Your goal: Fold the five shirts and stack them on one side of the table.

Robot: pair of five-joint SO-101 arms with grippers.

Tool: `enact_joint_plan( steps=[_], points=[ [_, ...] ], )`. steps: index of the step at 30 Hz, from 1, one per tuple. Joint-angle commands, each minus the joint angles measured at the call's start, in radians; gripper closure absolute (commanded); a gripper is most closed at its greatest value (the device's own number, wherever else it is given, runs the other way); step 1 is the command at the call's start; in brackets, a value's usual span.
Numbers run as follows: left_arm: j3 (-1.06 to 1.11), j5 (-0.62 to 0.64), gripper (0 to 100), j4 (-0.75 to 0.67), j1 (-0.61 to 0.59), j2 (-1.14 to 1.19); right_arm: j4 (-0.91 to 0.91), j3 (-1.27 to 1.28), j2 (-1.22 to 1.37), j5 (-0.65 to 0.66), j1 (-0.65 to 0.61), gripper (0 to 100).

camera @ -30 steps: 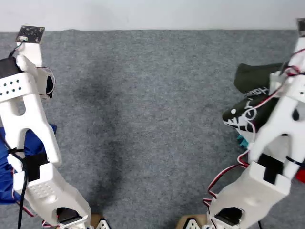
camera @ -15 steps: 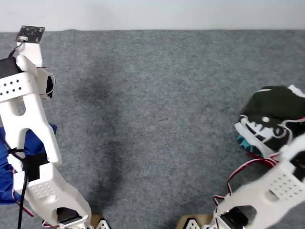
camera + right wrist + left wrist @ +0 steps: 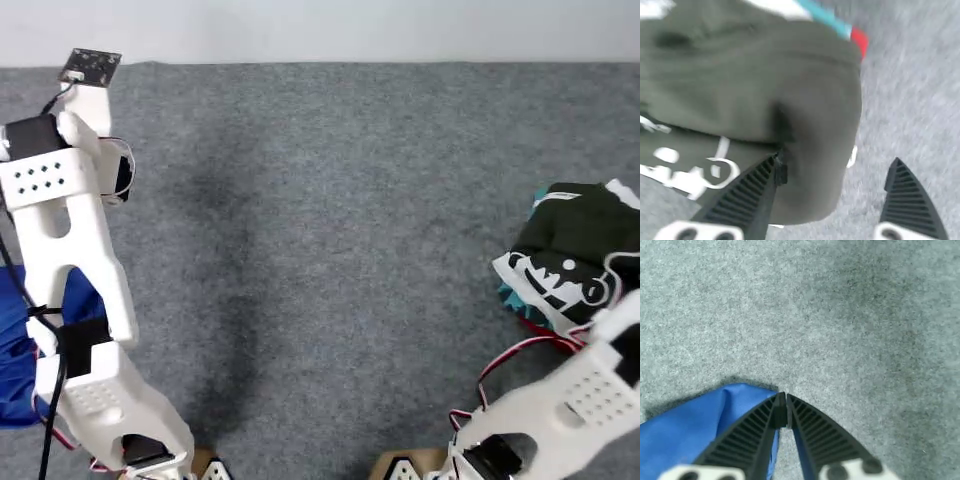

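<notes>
From above: shows a grey table (image 3: 330, 200) with a dark shirt (image 3: 570, 255), white print on it, lying at the right edge atop a teal layer (image 3: 512, 297) and a red layer (image 3: 545, 325). Places the right arm (image 3: 570, 400) just beside that pile. Finds a blue shirt (image 3: 15, 340) at the left edge, partly under the left arm (image 3: 70, 250).

From the left wrist: shows the left gripper (image 3: 785, 407) closed, tips pressed together right at the blue shirt's corner; cannot tell whether any cloth is pinched.

From the right wrist: shows the right gripper (image 3: 837, 161) open wide, one finger (image 3: 747, 195) touching the dark shirt's edge, the other over bare table.
</notes>
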Motion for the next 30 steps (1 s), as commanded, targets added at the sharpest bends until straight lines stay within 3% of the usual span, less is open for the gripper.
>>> enact_joint_plan(
  steps=[1, 4, 8, 10, 18, 30],
  points=[
    [-0.007, -0.005, 99, 0.021, 0.006, -0.058, 0.039, -0.044, -0.116, -0.046, -0.076, 69.0],
    [-0.007, -0.005, 99, 0.021, 0.006, -0.058, 0.039, 0.023, -0.150, -0.051, -0.137, 77.4],
    [-0.007, -0.005, 99, 0.021, 0.006, -0.058, 0.039, 0.166, -0.182, -0.043, -0.196, 99.8],
    [-0.007, -0.005, 99, 0.021, 0.005, -0.058, 0.039, 0.247, -0.196, -0.044, -0.197, 95.7],
    [-0.007, -0.005, 99, 0.021, 0.006, -0.058, 0.015, 0.399, -0.177, -0.006, -0.249, 98.8],
    [-0.007, -0.006, 99, 0.021, 0.006, -0.058, -0.303, 0.393, -0.002, -0.008, -0.321, 98.8]
  ],
)
